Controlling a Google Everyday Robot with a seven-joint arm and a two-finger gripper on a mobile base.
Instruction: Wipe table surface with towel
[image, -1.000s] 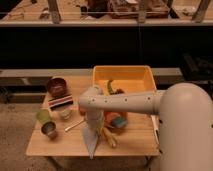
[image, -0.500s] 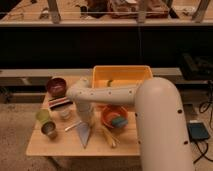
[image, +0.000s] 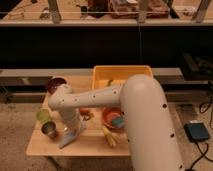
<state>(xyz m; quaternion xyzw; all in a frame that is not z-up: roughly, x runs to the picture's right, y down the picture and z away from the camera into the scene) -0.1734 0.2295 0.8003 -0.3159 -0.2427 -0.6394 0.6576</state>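
Though half-hidden by its own arm (image: 95, 98), pincer (image: 74, 131) down at towel (image: 67, 141) on table (image: 42, 148), grip unclear.

Pale towel (image: 69, 139) on wooden table (image: 92, 145) near front edge, under gripper (image: 72, 128).

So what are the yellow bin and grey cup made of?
The yellow bin looks like moulded plastic: even, bright colour. The grey cup seems metal, with a dull sheen. The hand sits just beside it, low over the table.
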